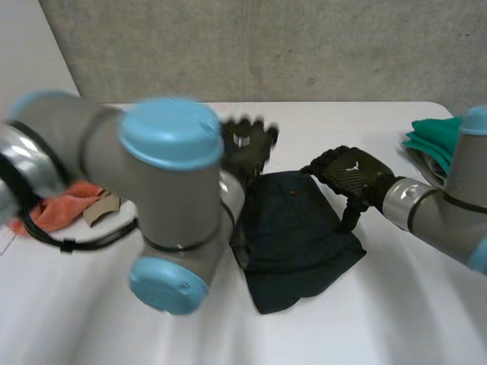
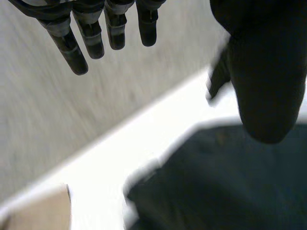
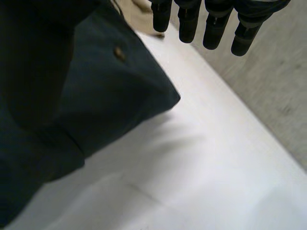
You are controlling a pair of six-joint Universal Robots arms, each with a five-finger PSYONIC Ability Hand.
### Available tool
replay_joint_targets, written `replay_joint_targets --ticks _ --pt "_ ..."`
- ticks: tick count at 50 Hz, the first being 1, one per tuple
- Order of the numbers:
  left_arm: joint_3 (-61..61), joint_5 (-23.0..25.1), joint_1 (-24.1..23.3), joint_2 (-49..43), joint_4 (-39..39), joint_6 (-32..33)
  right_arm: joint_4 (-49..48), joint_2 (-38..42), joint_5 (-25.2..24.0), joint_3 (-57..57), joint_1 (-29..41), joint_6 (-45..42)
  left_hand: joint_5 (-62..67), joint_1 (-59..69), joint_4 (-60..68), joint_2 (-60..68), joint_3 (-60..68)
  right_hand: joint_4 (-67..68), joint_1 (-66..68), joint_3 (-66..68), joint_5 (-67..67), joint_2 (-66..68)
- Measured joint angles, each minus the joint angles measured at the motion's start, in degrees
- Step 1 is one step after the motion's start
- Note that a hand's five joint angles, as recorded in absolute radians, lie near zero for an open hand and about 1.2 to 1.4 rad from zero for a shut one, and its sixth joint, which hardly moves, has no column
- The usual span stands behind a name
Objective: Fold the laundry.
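Trouble is looming at the far edge of the dark navy garment (image 1: 297, 243), which is lying in a rumpled rectangle at the middle of the frame on the white tabletop (image 1: 396, 319). Up at centre frame the left hand (image 1: 247, 144) is hovering over the garment's far left corner, fingers straight and spread, gripping nothing. At right of centre the right hand (image 1: 354, 179) is hanging at the far right edge, fingers loose, thumb (image 1: 350, 217) pointing down at the cloth, and it too is holding nothing. My read: if the hands are closing from here, either could be catching several layers at once, or that thumb could be dragging the fabric and skewing the fold. Were one corner pinched and the other missed, the whole piece could be twisting. The bulky left arm (image 1: 152, 182) is crowding the lower left, so a wide swing could be sweeping the orange cloth (image 1: 65, 209) at the left edge. The teal cloth (image 1: 434, 141) at the right edge is sitting well apart. The right wrist view is adding a small button (image 3: 118, 52) and a garment corner jutting out below the fingertips (image 3: 214, 33). The left wrist view is showing the straight fingers (image 2: 93, 40) lifted off the cloth. The head view is giving the layout of both side piles.
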Motion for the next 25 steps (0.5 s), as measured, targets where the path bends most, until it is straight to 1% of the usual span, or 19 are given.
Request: replay_joint_targets --ticks 3,5,6,10,13,15,17,23,25 --pt "0.2 5.5 1.2 3.0 1.8 0.2 -3.7 -5.3 -0.6 7.6 0.1 -0.3 0.0 0.0 0.0 0.0 0.0 0.0 0.0 0.0 0.0 0.0" --pt "0.4 12.1 2.4 5.0 2.2 0.2 -7.8 -9.2 -1.2 15.3 0.2 -1.0 0.0 0.0 0.0 0.0 0.0 0.0 0.0 0.0 0.0 0.0" --pt "0.4 14.5 2.8 5.5 2.1 0.2 -9.0 -10.0 -1.4 17.3 0.2 -1.2 0.0 0.0 0.0 0.0 0.0 0.0 0.0 0.0 0.0 0.0" --pt "0.6 27.1 4.5 6.8 -0.1 0.0 -16.8 -12.6 -2.3 27.4 0.2 -2.9 0.0 0.0 0.0 0.0 0.0 0.0 0.0 0.0 0.0 0.0" --pt "0.7 33.2 5.1 6.9 -1.7 -0.2 -22.1 -12.7 -2.7 32.0 0.2 -3.6 0.0 0.0 0.0 0.0 0.0 0.0 0.0 0.0 0.0 0.0" --pt "0.7 35.7 5.3 6.8 -2.6 -0.2 -25.6 -12.0 -2.9 34.1 0.2 -3.9 0.0 0.0 0.0 0.0 0.0 0.0 0.0 0.0 0.0 0.0" --pt "0.6 36.8 5.4 6.7 -3.1 -0.3 -28.6 -10.8 -2.9 35.3 0.3 -4.1 0.0 0.0 0.0 0.0 0.0 0.0 0.0 0.0 0.0 0.0" --pt "0.2 36.1 5.2 6.1 -3.3 -0.1 -39.5 -4.6 -2.3 35.3 1.3 -3.8 0.0 0.0 0.0 0.0 0.0 0.0 0.0 0.0 0.0 0.0" --pt "0.1 35.8 5.1 6.0 -3.3 -0.1 -41.4 -3.2 -2.2 34.8 1.6 -3.7 0.0 0.0 0.0 0.0 0.0 0.0 0.0 0.0 0.0 0.0"
